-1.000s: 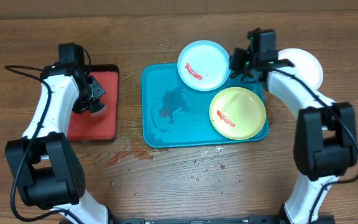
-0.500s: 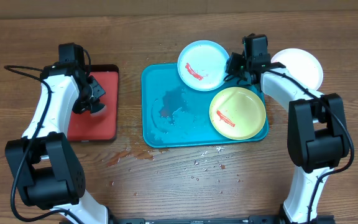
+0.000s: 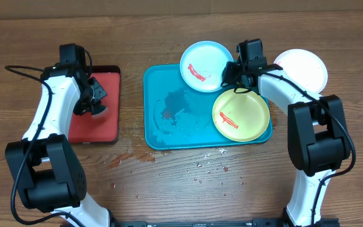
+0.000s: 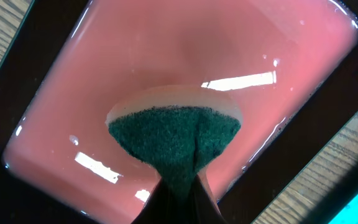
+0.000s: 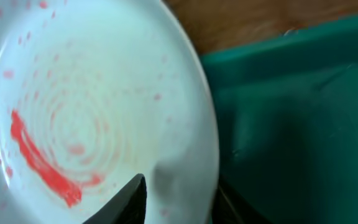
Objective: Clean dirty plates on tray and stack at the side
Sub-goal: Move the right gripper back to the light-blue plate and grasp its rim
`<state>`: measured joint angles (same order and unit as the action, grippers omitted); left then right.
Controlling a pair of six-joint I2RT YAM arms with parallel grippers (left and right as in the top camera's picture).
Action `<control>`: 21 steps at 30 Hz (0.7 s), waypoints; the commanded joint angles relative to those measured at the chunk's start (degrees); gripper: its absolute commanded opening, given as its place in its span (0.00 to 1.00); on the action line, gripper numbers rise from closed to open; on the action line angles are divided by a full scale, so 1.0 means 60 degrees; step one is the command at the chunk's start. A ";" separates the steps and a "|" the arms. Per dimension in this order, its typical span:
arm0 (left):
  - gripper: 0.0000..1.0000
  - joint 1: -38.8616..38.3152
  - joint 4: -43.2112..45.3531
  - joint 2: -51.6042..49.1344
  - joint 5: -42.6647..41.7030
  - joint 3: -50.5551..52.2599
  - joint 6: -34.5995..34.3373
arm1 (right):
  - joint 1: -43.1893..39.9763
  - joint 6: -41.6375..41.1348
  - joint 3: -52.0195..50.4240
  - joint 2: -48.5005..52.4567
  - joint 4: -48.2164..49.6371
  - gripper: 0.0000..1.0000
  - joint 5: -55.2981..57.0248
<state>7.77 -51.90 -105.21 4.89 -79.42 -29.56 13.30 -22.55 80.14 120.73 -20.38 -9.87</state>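
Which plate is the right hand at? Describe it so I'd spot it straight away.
Find the big teal tray in the middle of the table. At the middle of its top edge in the overhead view, a light blue plate overhangs the rim, with the right hand at its edge. Its neighbours, the yellow-green plate on the tray and the white plate off it, are not blue.

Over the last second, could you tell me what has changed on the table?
The right gripper moved left, away from the white plate, to the right rim of the light blue plate; its fingers now straddle that rim, but they have not closed yet. Nothing was lifted. The plates, including the yellow-green plate, stayed put, and the left gripper still holds the sponge over the red tray.
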 commanded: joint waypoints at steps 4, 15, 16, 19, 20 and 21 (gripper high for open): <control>0.04 -0.0015 0.0055 0.0226 -0.0080 0.0051 0.0219 | 0.1042 0.0131 0.0033 -0.0087 -0.0572 0.29 -0.2109; 0.04 -0.0015 0.0062 0.0226 -0.0080 0.0051 0.0215 | 0.1738 0.0288 0.0514 -0.1337 -0.1552 0.36 0.0976; 0.04 -0.0015 0.0069 0.0226 -0.0080 0.0051 0.0215 | 0.1672 0.0288 0.0561 -0.1370 -0.1435 0.36 0.1319; 0.04 -0.0015 0.0106 0.0226 -0.0080 0.0051 0.0215 | 0.1443 0.0291 0.0579 -0.1326 -0.0692 0.40 0.1526; 0.04 -0.0015 0.0117 0.0226 -0.0080 0.0051 0.0215 | 0.1388 0.0295 0.0579 -0.1279 -0.0474 0.40 0.1519; 0.04 -0.0015 0.0124 0.0226 -0.0084 0.0051 0.0215 | 0.1355 0.0306 0.0579 -0.1231 -0.0233 0.40 0.1483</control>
<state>7.75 -51.42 -105.21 4.89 -79.42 -29.41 22.61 -20.95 82.06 114.52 -24.49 -5.28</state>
